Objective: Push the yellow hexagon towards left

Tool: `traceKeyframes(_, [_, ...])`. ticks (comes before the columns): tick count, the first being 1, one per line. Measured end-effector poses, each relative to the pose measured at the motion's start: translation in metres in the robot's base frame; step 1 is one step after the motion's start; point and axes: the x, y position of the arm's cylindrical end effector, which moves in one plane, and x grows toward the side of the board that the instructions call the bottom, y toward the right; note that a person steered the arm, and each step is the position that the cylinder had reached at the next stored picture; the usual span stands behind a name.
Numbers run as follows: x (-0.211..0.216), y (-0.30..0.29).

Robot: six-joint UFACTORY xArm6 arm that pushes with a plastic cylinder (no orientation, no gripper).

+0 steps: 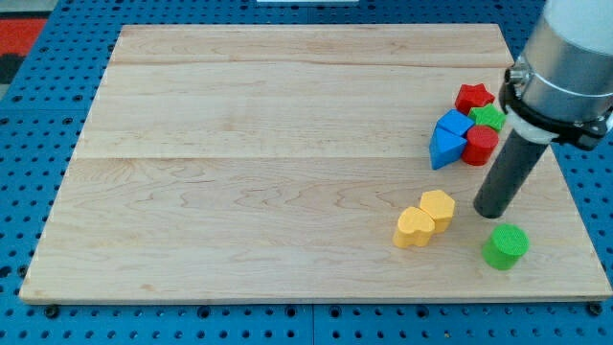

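Note:
The yellow hexagon [439,207] lies on the wooden board [259,163] at the lower right. A yellow heart-shaped block [415,228] touches its lower left side. My tip [492,212] rests on the board just right of the hexagon, a small gap away, not touching it. The dark rod rises from the tip up and to the right to the grey arm [570,57].
A green cylinder [505,246] stands below and right of my tip. A cluster sits above my tip: a red star [473,97], a green block [488,117], a blue cube [455,123], a blue triangular block [443,148] and a red cylinder [481,145]. A blue pegboard surrounds the board.

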Motion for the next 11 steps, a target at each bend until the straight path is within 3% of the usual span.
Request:
traceKeyframes(4, [-0.004, -0.102])
traceKeyframes(6, [-0.088, -0.172])
traceKeyframes(8, [-0.140, -0.232])
traceKeyframes(10, [-0.138, -0.132])
traceKeyframes(11, [-0.108, -0.125])
